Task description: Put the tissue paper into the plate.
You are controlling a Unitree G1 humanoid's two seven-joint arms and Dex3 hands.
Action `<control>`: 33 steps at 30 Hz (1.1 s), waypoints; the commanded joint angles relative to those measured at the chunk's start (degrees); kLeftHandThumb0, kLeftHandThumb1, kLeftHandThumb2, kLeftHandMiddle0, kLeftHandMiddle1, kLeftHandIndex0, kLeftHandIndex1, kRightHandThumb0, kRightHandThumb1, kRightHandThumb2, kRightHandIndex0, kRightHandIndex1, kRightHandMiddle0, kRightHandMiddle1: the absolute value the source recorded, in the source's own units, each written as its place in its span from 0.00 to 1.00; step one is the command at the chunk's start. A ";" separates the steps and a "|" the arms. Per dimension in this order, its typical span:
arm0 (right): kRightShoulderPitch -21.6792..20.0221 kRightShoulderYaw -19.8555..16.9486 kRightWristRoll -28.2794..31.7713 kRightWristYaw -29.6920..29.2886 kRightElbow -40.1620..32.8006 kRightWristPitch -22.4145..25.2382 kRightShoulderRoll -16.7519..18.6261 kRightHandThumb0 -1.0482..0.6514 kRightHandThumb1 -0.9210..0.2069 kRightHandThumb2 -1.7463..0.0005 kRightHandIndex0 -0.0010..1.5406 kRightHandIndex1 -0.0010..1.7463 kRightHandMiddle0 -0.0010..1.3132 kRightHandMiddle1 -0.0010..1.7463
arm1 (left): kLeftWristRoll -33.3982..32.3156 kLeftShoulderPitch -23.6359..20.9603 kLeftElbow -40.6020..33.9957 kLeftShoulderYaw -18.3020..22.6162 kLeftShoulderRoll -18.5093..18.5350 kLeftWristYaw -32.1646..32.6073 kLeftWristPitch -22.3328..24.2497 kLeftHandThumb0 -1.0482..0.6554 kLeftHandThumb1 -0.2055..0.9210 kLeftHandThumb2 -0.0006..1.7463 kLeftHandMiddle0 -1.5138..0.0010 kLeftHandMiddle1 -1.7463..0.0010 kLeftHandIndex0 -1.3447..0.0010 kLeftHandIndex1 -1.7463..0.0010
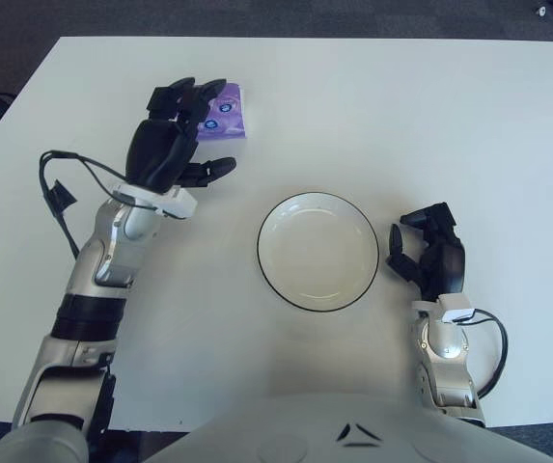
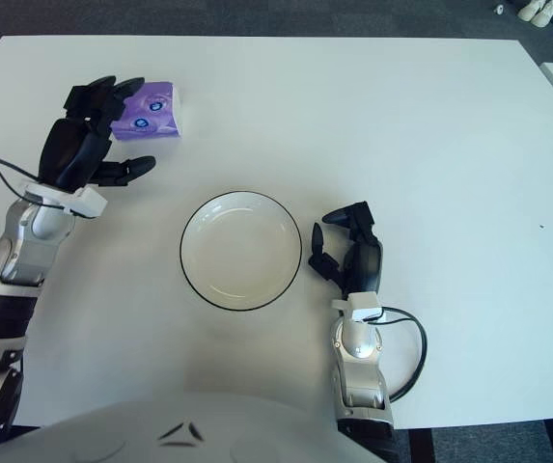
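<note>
— Tissue paper (image 1: 221, 109), where's yours in the left eye view?
— Far left on your table (image 1: 430, 125), partly under your left hand (image 1: 170, 145), fingers spread, gripping nothing.
— And the right eye view?
— Your empty plate (image 2: 241, 250) sits mid-table; your right hand (image 2: 351, 253) shows just right of it, fingers loosely curled, empty.
</note>
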 commanded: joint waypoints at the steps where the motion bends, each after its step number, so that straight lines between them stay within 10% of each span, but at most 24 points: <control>1: 1.74 -0.37 -0.04 -0.09 3.88 2.33 0.07 0.38 0.27 0.46 0.34 0.88 0.29 1.00 | 1.03 -6.21 8.03 -2.13 2.87 0.69 -4.22 0.02 0.75 0.44 1.00 0.94 1.00 0.94; 18: 0.90 -0.57 0.12 -0.25 4.80 1.74 0.38 0.38 0.27 0.46 0.35 0.87 0.29 1.00 | -1.53 -28.22 41.62 -11.24 5.20 -7.80 -14.00 0.04 0.62 0.51 1.00 0.98 1.00 1.00; 33: 1.04 -0.97 -0.73 -1.18 4.26 3.67 0.46 0.39 0.25 0.47 0.33 0.86 0.28 1.00 | 2.67 -43.77 63.38 -20.31 0.25 -13.56 -2.99 0.05 0.57 0.52 1.00 1.00 1.00 1.00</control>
